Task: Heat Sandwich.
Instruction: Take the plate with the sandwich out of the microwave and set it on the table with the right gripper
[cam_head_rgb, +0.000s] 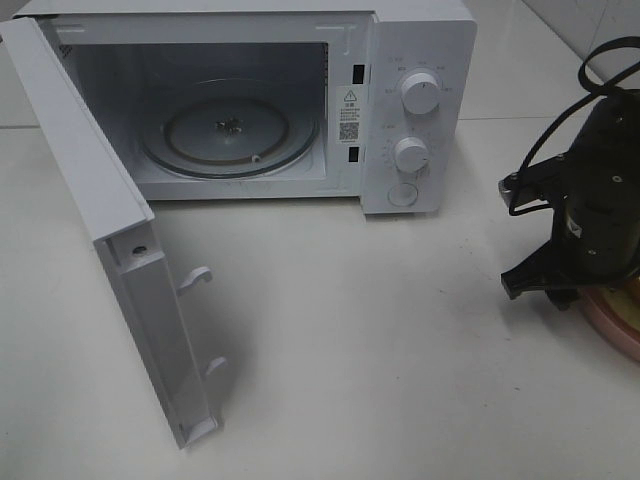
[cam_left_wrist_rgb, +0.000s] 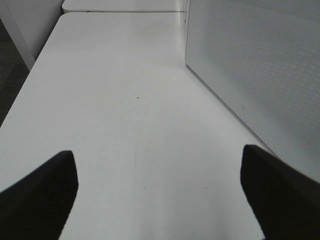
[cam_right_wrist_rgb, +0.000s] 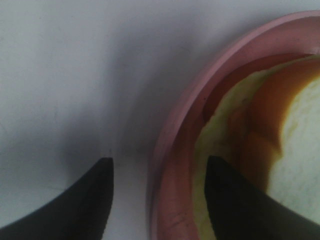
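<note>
The sandwich (cam_right_wrist_rgb: 300, 135), white bread with a tan crust, lies on the pink plate (cam_right_wrist_rgb: 175, 150). My right gripper (cam_right_wrist_rgb: 160, 200) is open and straddles the plate's near rim, with one finger (cam_right_wrist_rgb: 90, 200) over the table outside and the other finger (cam_right_wrist_rgb: 240, 200) inside, over the sandwich's edge. In the exterior high view the right gripper (cam_head_rgb: 560, 292) hangs low at the right edge, covering the back part of the plate (cam_head_rgb: 615, 322) and leaving a bit of the sandwich showing. My left gripper (cam_left_wrist_rgb: 160, 200) is open over bare table and is out of the exterior high view.
The white microwave (cam_head_rgb: 415, 110) stands at the back with its door (cam_head_rgb: 130, 270) swung wide open toward the front left. Its glass turntable (cam_head_rgb: 230, 130) holds nothing. A white perforated microwave panel (cam_left_wrist_rgb: 260, 75) runs close beside the left gripper.
</note>
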